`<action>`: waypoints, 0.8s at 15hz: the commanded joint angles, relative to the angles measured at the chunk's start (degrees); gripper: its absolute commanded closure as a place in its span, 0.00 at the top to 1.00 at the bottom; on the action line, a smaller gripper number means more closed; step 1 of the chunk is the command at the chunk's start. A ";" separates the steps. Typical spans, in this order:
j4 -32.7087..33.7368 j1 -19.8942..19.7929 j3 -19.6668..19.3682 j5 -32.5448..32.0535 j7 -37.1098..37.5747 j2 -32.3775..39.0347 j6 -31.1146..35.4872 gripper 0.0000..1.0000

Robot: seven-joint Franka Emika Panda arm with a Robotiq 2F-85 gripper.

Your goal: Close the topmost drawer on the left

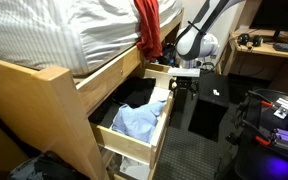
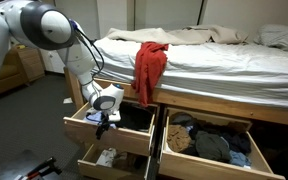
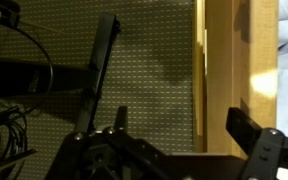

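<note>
Topmost left drawer [image 2: 106,136], pulled out from under the bed [image 2: 229,58]. My gripper [image 2: 105,108] hangs at its front panel. In the wrist view the fingers [image 3: 256,140] are spread wide, nothing between them, with the wooden front [image 3: 224,70] just beside one finger; I cannot tell if they touch. The lower left drawer [image 2: 102,170] also stands open directly beneath. The right drawer [image 2: 204,168] is open, full of clothes [image 2: 212,143]. A red cloth [image 2: 149,62] hangs over the mattress edge above. In an exterior view, a black box [image 1: 209,105] sits on the floor near the arm.
</note>
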 commanded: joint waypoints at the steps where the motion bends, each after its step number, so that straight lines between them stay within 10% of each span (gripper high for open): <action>1: 1.13 0.60 -0.29 0.15 0.38 0.52 -0.35 1.00; 5: 2.45 0.86 -0.29 0.10 0.70 1.35 -0.45 1.00; 12: 7.71 1.86 3.11 3.87 -2.20 10.04 21.68 1.00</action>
